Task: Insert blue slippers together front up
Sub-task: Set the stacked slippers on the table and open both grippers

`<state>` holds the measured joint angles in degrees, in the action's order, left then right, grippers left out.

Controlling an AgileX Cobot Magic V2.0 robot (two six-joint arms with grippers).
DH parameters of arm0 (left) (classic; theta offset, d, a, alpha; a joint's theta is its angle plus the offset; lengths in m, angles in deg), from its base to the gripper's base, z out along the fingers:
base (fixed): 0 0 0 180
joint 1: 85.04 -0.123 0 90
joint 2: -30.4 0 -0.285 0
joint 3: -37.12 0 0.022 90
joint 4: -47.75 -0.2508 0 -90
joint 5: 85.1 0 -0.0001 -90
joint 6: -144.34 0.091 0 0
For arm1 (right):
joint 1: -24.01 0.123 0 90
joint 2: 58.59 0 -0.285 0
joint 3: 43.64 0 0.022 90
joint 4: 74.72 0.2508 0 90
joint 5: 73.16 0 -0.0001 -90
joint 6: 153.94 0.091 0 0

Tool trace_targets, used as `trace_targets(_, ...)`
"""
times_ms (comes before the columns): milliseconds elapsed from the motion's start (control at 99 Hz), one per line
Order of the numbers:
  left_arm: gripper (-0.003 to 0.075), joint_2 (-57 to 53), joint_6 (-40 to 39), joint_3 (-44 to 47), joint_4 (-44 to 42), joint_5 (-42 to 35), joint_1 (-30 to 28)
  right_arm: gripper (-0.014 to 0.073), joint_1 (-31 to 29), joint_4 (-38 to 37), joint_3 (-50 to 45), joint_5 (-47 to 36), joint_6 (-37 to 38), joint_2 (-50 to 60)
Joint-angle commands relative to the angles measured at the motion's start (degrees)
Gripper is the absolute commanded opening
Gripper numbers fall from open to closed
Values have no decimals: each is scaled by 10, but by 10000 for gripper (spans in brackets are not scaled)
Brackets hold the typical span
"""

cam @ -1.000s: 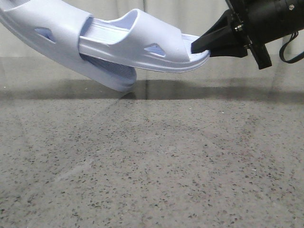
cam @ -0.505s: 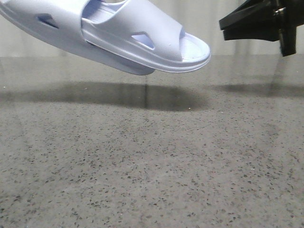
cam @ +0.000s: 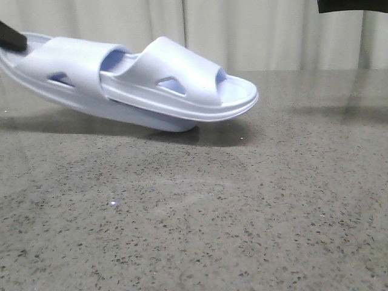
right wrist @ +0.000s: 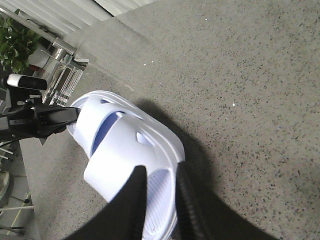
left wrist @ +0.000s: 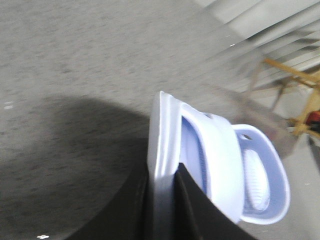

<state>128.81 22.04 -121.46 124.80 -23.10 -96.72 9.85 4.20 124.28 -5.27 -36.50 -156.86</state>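
Note:
The two blue slippers (cam: 151, 85) are nested, one pushed through the strap of the other, toes pointing opposite ways. The lower slipper's heel (cam: 176, 126) touches or nearly touches the table (cam: 242, 212). My left gripper (cam: 9, 37) is at the far left, shut on the outer slipper's toe rim (left wrist: 162, 150). The left gripper also shows in the right wrist view (right wrist: 52, 117). My right gripper (right wrist: 160, 170) is open and empty, well above the slippers (right wrist: 125, 145). Only its dark edge (cam: 351, 5) shows at the front view's top right.
The speckled grey table runs to a pale curtain (cam: 273, 30) at the back. Beyond the table's edge stand a metal rack (right wrist: 65, 75), a green plant (right wrist: 15, 55) and a yellow wooden frame (left wrist: 295, 85).
My right gripper let go of the inner slipper's toe and rose up and right, almost out of the front view. The nested slippers came down towards the table in my left gripper.

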Motion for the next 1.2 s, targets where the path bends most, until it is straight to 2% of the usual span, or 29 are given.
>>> trace_targets(0,16,-3,12,-13,15,-11,9,104,-2,27,18,71,0,28)
trace_targets(232,26,18,28,-13,-35,-42,21,104,-2,7,18,71,7,28)
trace_targets(303,73,18,43,-13,-35,-40,21,104,-2,3,18,71,7,28)
trace_targets(525,307,18,52,-36,-42,-39,21,104,-2,0,18,71,7,29)
trace_targets(646,350,6,52,-50,-42,-29,21,104,-2,-3,18,67,7,29)
trace_targets(798,350,-40,60,-62,-49,-30,20,66,-2,-16,18,59,7,36)
trace_targets(969,347,-106,75,-79,-48,-36,20,-78,2,-25,17,42,7,57)
trace_targets(1010,335,-120,75,-81,-48,-43,20,-90,6,-25,16,35,7,61)
trace_targets(1080,266,-147,76,-81,-47,-66,21,-78,19,-25,8,14,7,73)
trace_targets(1191,66,-185,93,-81,-43,-92,21,-78,56,-25,-19,-59,-9,102)
